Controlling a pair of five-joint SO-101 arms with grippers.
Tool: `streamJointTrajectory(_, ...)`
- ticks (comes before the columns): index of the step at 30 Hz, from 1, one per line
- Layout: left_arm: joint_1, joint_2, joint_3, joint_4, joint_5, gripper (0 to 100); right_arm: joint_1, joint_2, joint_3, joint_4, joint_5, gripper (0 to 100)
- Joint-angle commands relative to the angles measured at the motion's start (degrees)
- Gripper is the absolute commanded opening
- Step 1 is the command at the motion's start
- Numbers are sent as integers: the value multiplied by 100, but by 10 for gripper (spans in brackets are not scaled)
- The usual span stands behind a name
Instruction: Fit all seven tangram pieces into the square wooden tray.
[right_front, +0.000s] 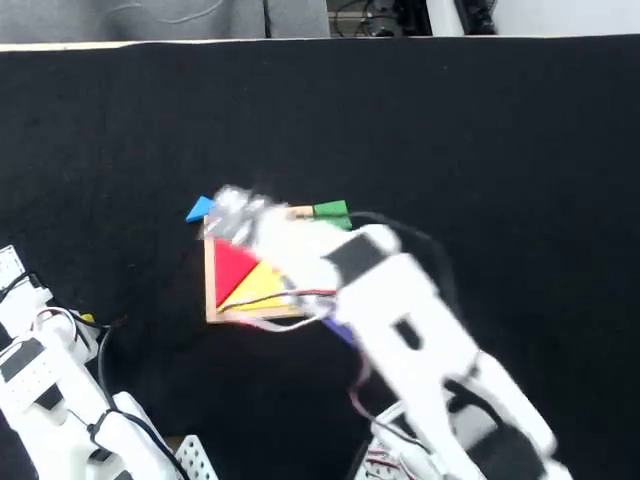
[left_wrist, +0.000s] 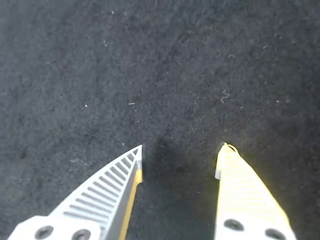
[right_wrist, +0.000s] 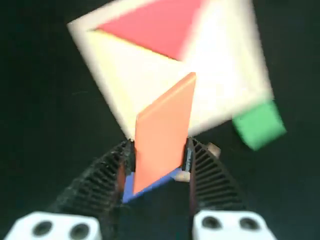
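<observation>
The square wooden tray (right_front: 211, 290) lies mid-table with a red triangle (right_front: 232, 266) and a yellow triangle (right_front: 262, 287) inside it. My right gripper (right_wrist: 156, 156) hangs above the tray's right edge, shut on an orange parallelogram piece (right_wrist: 162, 134); the same gripper (right_front: 232, 212) appears blurred in the high view. The tray (right_wrist: 227, 65) and red triangle (right_wrist: 152, 25) lie beneath it. A green piece (right_front: 331, 211) (right_wrist: 259, 125) rests just outside the tray's far corner. A blue triangle (right_front: 200, 209) lies off the far left corner, and a blue piece (right_wrist: 150, 185) peeks beneath the orange one. My left gripper (left_wrist: 180, 152) is open over bare cloth.
A black cloth (right_front: 480, 150) covers the table. The left arm's base (right_front: 40, 380) stands at the near left, with a perforated metal bracket (right_front: 195, 462) at the front edge. Red and white cables (right_front: 290, 298) from the right arm hang over the tray's near side.
</observation>
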Motion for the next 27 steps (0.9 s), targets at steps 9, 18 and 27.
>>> streamJointTrajectory(9, 40, -105, -154, -88, -18, 242, 3446, 593, 365, -633, -1679, 113)
streamJointTrajectory(18, 57, -105, -145, -88, -18, 242, 3473, 2149, 277, -1635, -1705, 137)
streamJointTrajectory(27, 101, -105, -145, -97, -18, 242, 3209, 1736, 207, -1442, -1749, 328)
